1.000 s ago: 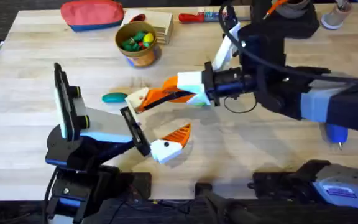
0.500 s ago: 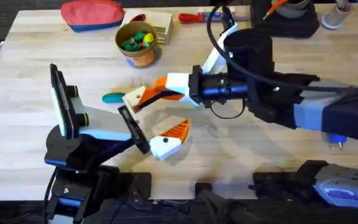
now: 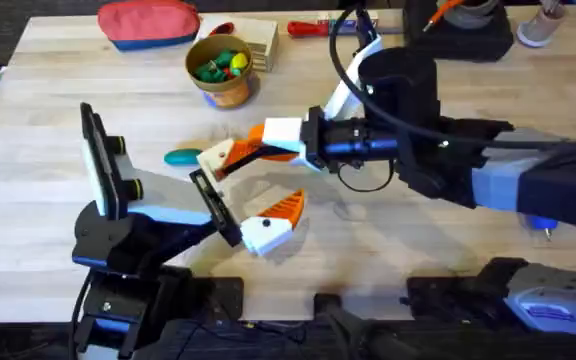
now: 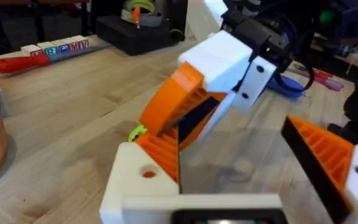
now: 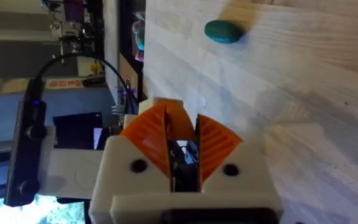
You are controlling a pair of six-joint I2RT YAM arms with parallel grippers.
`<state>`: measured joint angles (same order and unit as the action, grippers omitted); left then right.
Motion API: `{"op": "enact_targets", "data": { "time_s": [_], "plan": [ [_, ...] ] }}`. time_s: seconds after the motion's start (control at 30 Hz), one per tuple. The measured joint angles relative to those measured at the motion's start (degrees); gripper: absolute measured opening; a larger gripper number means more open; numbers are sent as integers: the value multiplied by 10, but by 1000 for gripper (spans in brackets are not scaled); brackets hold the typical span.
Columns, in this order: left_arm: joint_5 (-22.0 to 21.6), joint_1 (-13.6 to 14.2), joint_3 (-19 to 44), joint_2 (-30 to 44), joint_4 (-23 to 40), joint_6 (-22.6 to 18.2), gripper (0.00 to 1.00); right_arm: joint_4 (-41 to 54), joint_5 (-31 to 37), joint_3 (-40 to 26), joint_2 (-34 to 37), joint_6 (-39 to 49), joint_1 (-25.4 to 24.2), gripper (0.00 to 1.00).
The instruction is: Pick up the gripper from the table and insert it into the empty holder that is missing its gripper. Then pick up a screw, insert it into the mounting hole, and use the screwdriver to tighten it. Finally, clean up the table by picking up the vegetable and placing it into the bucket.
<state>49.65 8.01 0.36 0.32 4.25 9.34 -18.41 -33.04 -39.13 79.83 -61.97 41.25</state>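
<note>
The wooden table [image 3: 58, 120] carries both arms. The right arm reaches from the right side of the overhead frame to the centre, and the left arm sits at lower left.

The left gripper [image 3: 255, 185] is spread wide. One finger has its orange pad [image 3: 288, 208] fitted. The other is the white holder [image 3: 214, 158], just left of centre.

The right gripper [image 3: 232, 158] has its orange fingers [image 5: 219, 144] drawn nearly together, with the tips pressed against the holder. It looks clamped on the gripper [image 4: 159, 151], an orange ribbed wedge sitting at the top of the holder in the left wrist view. Whether the wedge is fully seated cannot be told.

The bucket [image 3: 221, 85] stands at upper centre-left with toy pieces inside. The blue screwdriver [image 3: 541, 214] lies at the right edge, mostly hidden under the right arm. A red-handled tool [image 3: 315, 28] lies along the top edge. The teal vegetable [image 3: 183, 156] lies on the table left of the holder, well apart from the bucket.

Progress looks early. The wedge is off the table and at the holder, so step one is probably mid-insertion. The mounting hole [image 4: 148, 172] in the holder looks empty, so the screw is probably not in yet. Left to do: finish seating the wedge, fetch a screw, tighten it, and move the vegetable to the bucket.
</note>
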Motion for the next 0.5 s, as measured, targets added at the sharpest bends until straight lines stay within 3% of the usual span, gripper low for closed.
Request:
{"op": "enact_targets", "data": {
  "time_s": [0.5],
  "plan": [
    [-3,5,0,0,-1,1,988,5,-49,0,0,20,-21,579]
  ]
}}
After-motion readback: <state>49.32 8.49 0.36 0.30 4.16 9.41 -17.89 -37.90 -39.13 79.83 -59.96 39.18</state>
